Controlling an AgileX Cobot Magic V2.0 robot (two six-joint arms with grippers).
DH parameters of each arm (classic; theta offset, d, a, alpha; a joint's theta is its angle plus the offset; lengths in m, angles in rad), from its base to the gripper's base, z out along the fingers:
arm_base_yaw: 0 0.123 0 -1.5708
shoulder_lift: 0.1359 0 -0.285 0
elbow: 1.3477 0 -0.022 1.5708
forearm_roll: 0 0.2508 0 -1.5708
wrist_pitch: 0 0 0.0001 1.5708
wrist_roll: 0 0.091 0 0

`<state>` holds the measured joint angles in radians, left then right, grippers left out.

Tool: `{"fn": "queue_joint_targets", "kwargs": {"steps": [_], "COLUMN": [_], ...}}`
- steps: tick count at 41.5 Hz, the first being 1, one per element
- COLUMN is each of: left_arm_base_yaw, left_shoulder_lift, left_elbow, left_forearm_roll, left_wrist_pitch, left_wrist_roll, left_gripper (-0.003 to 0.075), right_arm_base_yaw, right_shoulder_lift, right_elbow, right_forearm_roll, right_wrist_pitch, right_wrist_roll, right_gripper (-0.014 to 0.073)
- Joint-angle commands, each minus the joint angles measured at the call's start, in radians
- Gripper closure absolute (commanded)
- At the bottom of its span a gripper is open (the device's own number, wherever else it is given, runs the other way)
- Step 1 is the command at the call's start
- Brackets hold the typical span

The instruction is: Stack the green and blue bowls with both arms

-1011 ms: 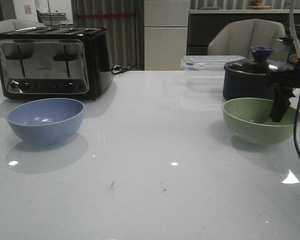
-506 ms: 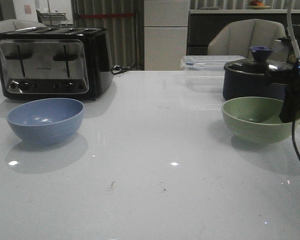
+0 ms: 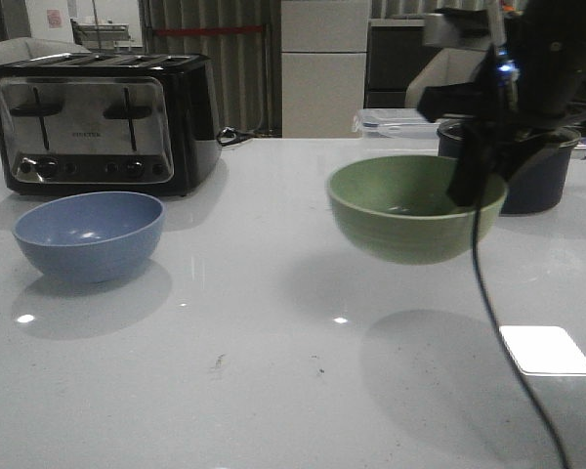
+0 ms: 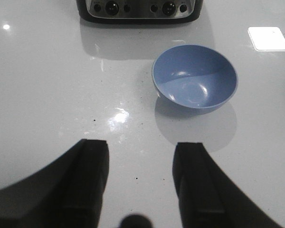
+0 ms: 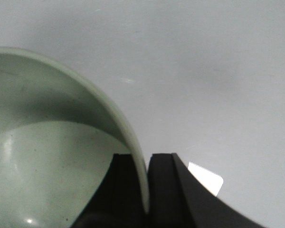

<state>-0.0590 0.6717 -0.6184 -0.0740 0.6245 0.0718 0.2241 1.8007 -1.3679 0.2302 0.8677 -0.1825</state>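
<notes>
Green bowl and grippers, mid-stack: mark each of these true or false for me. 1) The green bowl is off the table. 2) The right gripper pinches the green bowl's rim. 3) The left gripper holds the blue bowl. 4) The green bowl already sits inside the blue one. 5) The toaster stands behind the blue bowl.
1) True: the green bowl hangs above its shadow on the table.
2) True: the right gripper has one finger inside the rim and one outside.
3) False: the left gripper is open and empty, short of the blue bowl.
4) False: the bowls are well apart; the blue one sits empty.
5) True: the toaster stands just behind it.
</notes>
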Motion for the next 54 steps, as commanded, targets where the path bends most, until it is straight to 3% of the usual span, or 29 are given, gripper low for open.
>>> {"fn": "queue_joint_targets", "kwargs": {"steps": [1,12,22,25,38,54], "left_arm_base_yaw": [0.0,0.0,0.0,0.0,0.0,0.0], "left_shoulder_lift": [0.005,0.005,0.005,0.005,0.005,0.005], "left_elbow": [-0.032,-0.032,-0.032,-0.032,-0.032,-0.032], "left_forearm_roll": [-0.007,-0.007,-0.007,-0.007,-0.007,-0.007], "left_wrist_pitch": [-0.083,-0.083,-0.083,-0.083,-0.083,-0.093], "left_wrist_roll": [-0.001,-0.001,-0.001,-0.001,-0.001,-0.001], "left_gripper": [0.0341,0.0341,0.0341,0.0341,0.0341,0.0341], "right_arm_base_yaw": [0.074,0.205,0.221,0.221,0.221,0.221], "right_shoulder_lift": [-0.034,0.057,0.084,0.071,-0.168,-0.616], "right_elbow": [-0.005,0.002,0.001,-0.001,0.075,0.394], "right_forearm_roll": [0.015,0.019,0.02,0.014,-0.008,-0.005], "right_wrist_pitch": [-0.039,-0.079,-0.114,-0.127,-0.209,-0.265], "right_wrist_roll": [-0.018,-0.018,-0.018,-0.018,-0.06,-0.086], "right_gripper": [0.0541,0.0512,0.0196,0.0155,0.016,0.016]}}
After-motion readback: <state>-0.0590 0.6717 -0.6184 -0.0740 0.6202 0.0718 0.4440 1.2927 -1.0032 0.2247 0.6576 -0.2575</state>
